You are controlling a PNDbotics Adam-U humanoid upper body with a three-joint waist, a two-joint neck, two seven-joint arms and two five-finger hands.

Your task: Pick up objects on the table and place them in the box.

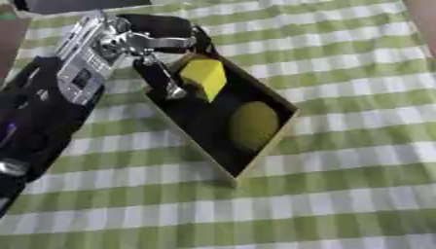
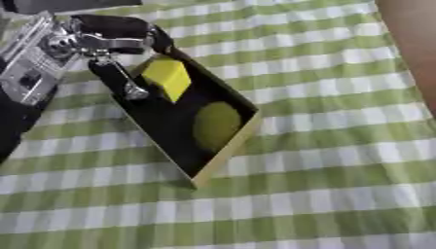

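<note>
Green-checked cloth (image 1: 340,194) bears box (image 1: 265,163), long axis diagonal, upper-left to lower-right.

stereo head cam | looks down, close | both share box (image 1: 255,163), tablecloth (image 1: 340,204)

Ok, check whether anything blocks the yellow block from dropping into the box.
Nothing visible does. The yellow block sits at the left hand, already over the far end of the box; the round yellow-green thing lies further along inside.
</note>
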